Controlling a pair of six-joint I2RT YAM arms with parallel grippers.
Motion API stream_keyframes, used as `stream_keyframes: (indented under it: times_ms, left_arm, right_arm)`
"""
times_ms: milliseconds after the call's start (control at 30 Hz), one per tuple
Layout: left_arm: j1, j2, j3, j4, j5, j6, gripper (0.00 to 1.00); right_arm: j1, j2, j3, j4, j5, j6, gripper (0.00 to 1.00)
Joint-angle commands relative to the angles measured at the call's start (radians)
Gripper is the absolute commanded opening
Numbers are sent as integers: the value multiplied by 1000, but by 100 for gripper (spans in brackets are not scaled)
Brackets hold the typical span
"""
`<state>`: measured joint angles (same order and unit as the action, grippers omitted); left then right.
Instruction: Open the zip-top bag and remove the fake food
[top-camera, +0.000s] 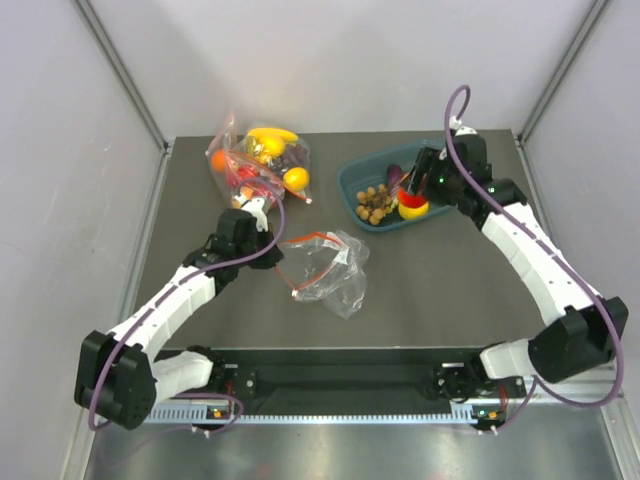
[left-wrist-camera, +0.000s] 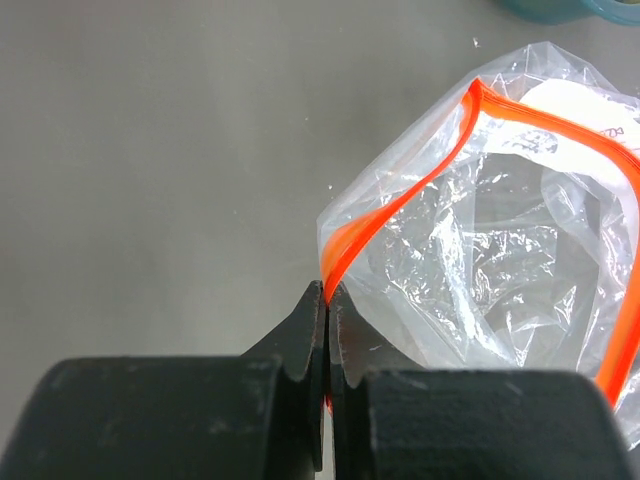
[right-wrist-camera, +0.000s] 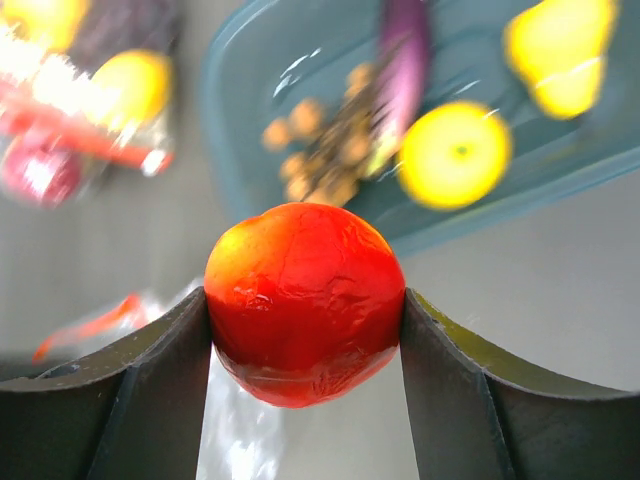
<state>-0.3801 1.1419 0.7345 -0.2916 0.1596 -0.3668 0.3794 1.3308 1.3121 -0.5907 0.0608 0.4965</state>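
Note:
The zip-top bag (top-camera: 322, 268) lies open and looks empty mid-table, its red-orange zip strip (left-wrist-camera: 470, 120) spread wide. My left gripper (top-camera: 274, 256) is shut on one side of that strip (left-wrist-camera: 327, 290). My right gripper (top-camera: 409, 198) is shut on the red tomato (right-wrist-camera: 305, 300) and holds it over the near edge of the teal tray (top-camera: 356, 186). In the tray lie the orange (right-wrist-camera: 455, 155), pear (right-wrist-camera: 560, 50), eggplant (right-wrist-camera: 403, 70) and brown cluster (right-wrist-camera: 320, 150). The zip-top bag shows blurred at the lower left of the right wrist view (right-wrist-camera: 95, 325).
A second clear bag (top-camera: 258, 160) with a banana, an orange and other fruit sits at the back left, close beside my left wrist. White walls enclose the dark table on three sides.

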Motion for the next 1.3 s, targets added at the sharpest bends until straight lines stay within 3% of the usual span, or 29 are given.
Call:
stream_keyframes:
  times_ms: [0,267,367,533,567,667,700,933,1267]
  left_arm:
    - [7,-31,35,3,12,3,0]
    - [7,-25,75,-27,21,-1,0]
    - [9,-25,89,-43,26,9,6]
    - [9,-25,108,-63,27,20,30]
    - [9,-27,112,-67,29,20,45]
    - [9,-30,118,-75,24,22,68]
    - [7,-31,121,-75,26,22,70]
    - [9,-50,135,-89,41,34,75]
    - [9,-71,233,-173,-24,45,81]
  right_arm:
    - [-101,73,103,42,-30,-81,29]
    - [-224,289,286,52,-19,-127,32]
    - [-254,361,347,61,-32,-131,40]
    - [-280,462,456,68,-88,-153,84]
    - [-281,494,490,66,-114,-156,99]
    - [-284,539,539,58,-139,-165,100]
    - [-286,542,542,57,-139,-165,100]
    - [-289,509,509,57,-173,-165,100]
    - [-260,199,215,45,-210,-187,100]
